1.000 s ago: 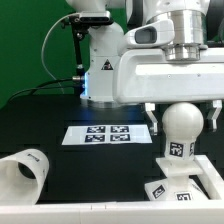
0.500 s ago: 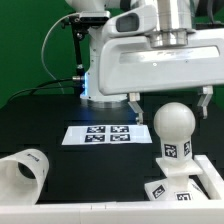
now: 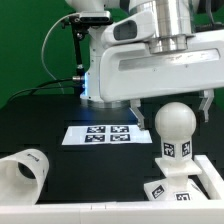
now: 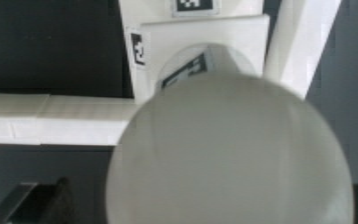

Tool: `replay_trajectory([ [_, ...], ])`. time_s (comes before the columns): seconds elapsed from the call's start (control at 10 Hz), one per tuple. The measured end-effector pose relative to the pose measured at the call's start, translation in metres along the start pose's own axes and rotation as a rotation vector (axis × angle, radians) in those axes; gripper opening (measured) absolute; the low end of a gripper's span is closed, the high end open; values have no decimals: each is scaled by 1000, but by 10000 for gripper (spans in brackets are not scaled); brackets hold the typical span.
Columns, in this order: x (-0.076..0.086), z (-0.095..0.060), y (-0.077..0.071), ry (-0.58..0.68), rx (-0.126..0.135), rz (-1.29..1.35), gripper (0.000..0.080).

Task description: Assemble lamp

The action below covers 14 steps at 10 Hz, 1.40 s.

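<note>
Bearing black-and-white tags (image 3: 175, 150): bulb (image 3: 174, 121), base (image 3: 196, 180).

Backdrop: a plain green wall (image 3: 30, 40) fills the rear of the exterior view on that view's left, evenly lit, with a white cable (image 3: 46, 55) hanging in a curve across it. Work surface: a black table (image 3: 40, 115), matte with a faint sheen near the back, closed along its near edge by a low white ledge (image 3: 90, 212). The marker board (image 3: 105, 134) lies flat on the table near its middle, tags facing up; no window or floor is in view.
</note>
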<state>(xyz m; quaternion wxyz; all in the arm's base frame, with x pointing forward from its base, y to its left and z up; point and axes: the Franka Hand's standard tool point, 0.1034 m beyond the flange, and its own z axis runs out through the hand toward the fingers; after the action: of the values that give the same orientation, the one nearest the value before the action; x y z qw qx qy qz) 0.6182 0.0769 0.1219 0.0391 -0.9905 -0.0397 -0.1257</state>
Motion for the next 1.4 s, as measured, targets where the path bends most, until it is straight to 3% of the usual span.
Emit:
replay_trajectory([
  [0.3, -2, 3, -6, -19, -3, -26, 698],
  [0.4, -2, 3, -6, -19, -3, -25, 574],
  [0.7, -2, 3, -6, -19, -2, 68, 574],
  [1.2, -2, 3, -12, -11, -10, 710, 576],
  [1.4, -4, 5, -11, -25, 11, 1038, 576],
])
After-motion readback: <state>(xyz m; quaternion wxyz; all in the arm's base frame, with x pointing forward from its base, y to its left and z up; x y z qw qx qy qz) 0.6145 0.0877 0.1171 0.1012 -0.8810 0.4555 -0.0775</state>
